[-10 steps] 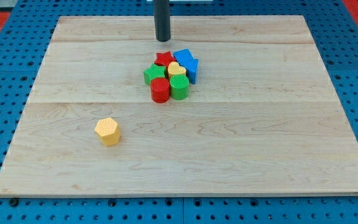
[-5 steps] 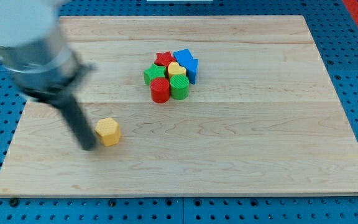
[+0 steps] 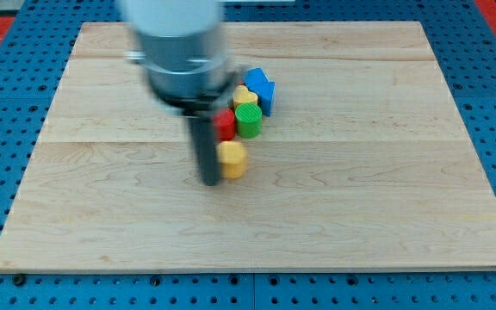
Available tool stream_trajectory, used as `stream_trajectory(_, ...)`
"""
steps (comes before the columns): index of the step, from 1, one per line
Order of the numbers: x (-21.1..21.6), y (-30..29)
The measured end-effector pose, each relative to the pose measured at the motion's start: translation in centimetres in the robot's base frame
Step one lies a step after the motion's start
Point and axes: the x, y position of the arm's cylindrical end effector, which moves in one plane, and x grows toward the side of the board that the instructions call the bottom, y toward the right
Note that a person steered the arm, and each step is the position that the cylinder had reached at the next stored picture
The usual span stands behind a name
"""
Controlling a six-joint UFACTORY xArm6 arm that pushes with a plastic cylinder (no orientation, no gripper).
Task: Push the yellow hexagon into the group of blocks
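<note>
My tip is down on the board, touching or just beside the yellow hexagon on its lower-left side. No gripper here, only a bare rod, so nothing opens, closes or grips; contact is a side push. That placement makes sense: the group sits up and slightly right of the hexagon, so pushing from the lower left drives it straight in.

The hexagon sits just below the red cylinder, close enough that it looks almost in contact, though motion blur makes the gap hard to call. I'd judge the task nearly finished, one short nudge from closing up.

Group, as far as visible:
- green cylinder just right of the red one
- yellow heart above the green cylinder
- blue block at the view's upper right of the cluster, shape unclear

The arm body is blurred and covers the cluster's left and top, so any blocks there can't be seen.

Obstruction: none between hexagon and group. Risk is overshoot, since a hard push would shove the red and green cylinders and loosen the cluster. Rest of the wooden board holds nothing else.
</note>
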Motion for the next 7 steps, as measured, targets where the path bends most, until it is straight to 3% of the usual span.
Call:
stream_trajectory(1,0.2,3.7)
stream_trajectory(2,2.4,0.2)
stream_trajectory(4,-4.3,4.6)
stream_trajectory(6,-4.9,7.9)
stream_trajectory(7,-7.8,7.9)
